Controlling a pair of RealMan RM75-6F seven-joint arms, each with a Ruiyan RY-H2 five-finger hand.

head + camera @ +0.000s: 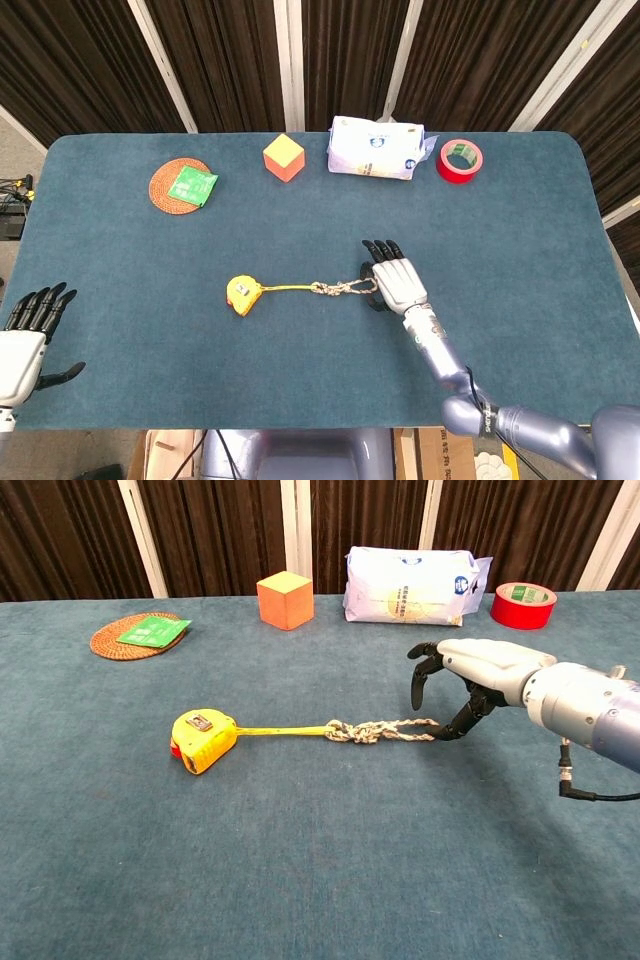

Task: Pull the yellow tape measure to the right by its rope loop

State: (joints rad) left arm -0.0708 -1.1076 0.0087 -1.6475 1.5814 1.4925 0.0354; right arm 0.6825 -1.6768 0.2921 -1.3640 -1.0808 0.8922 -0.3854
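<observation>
Though cut off at the bottom left corner of the head view, left hand (22,340) clearly empty, fingers spread, raised at the left table edge; missing from the chest view altogether. Nearer mid-table (520,230), right hand (470,675) hovering palm-down at the right end of the rope loop (395,729), fingers apart and curled downward, thumb tip at the loop's end; whether touching or hooked through, impossible to tell. From overhead, loop end visible at the hand's left edge. Yellow tape measure (202,739) lying left of centre, short yellow strap running right to the knotted rope. Along the far edge: woven coaster (173,186) with green card (191,185), orange cube (284,157), white packet (375,148), red tape roll (460,160).
</observation>
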